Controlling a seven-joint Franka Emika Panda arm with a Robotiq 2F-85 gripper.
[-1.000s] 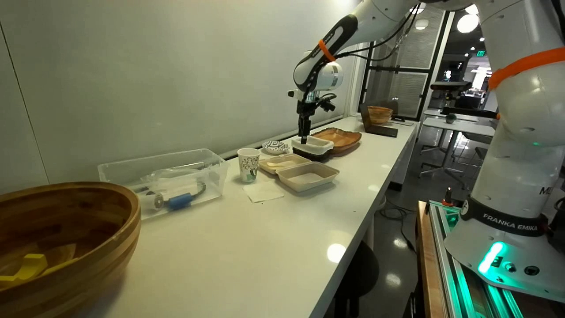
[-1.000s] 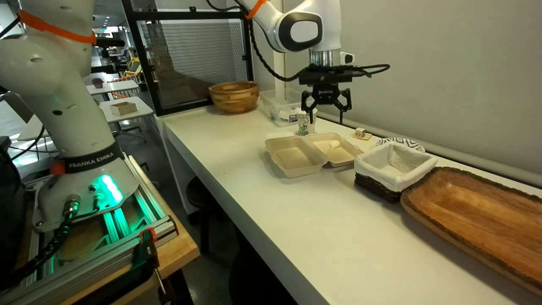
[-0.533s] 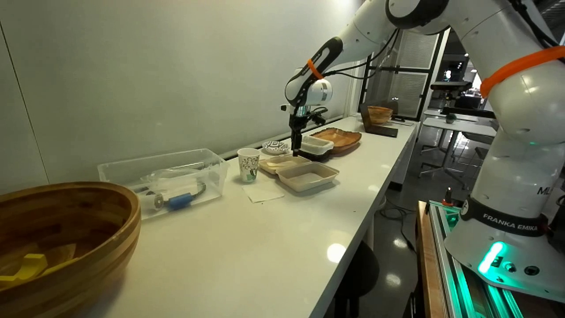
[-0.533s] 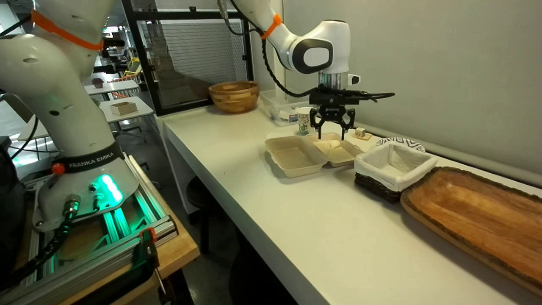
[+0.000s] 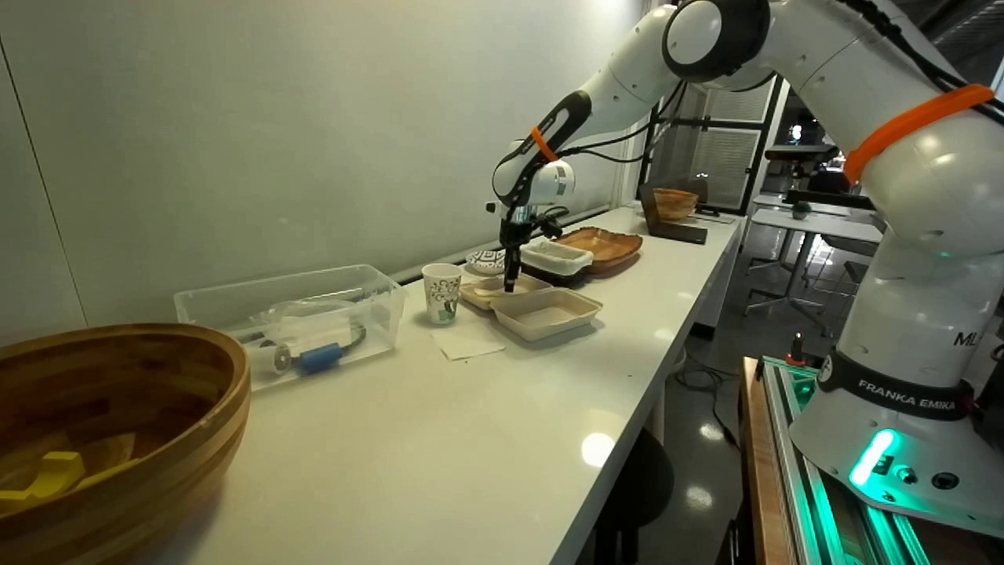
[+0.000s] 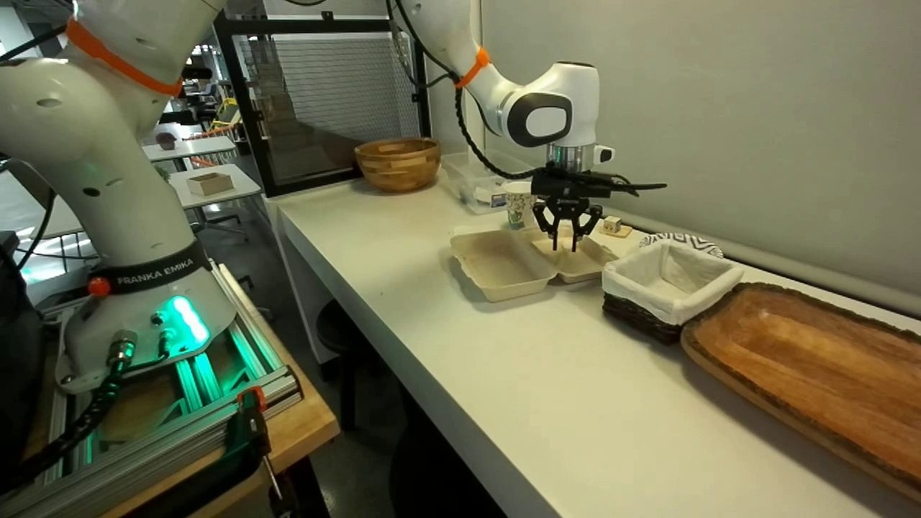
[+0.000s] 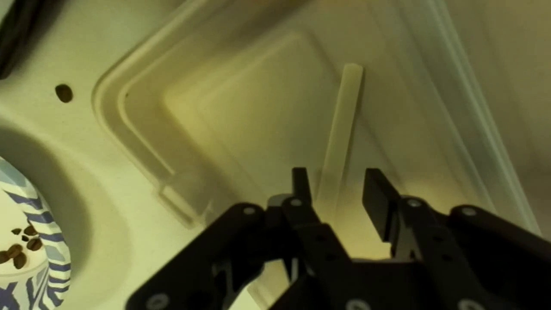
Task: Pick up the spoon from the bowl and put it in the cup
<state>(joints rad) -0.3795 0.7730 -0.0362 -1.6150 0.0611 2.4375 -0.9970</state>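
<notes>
Wrist view shows jaws spread, pale spoon (image 7: 342,129) in box (image 7: 258,116) seen btwn. them, prob. so one short squeeze grips it for the trip to cup (image 5: 442,294).

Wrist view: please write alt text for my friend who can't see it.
A pale spoon lies in a beige takeout box and shows between the spread fingers of a black tool. At the left edge, a striped dish holds brown bits.
</notes>
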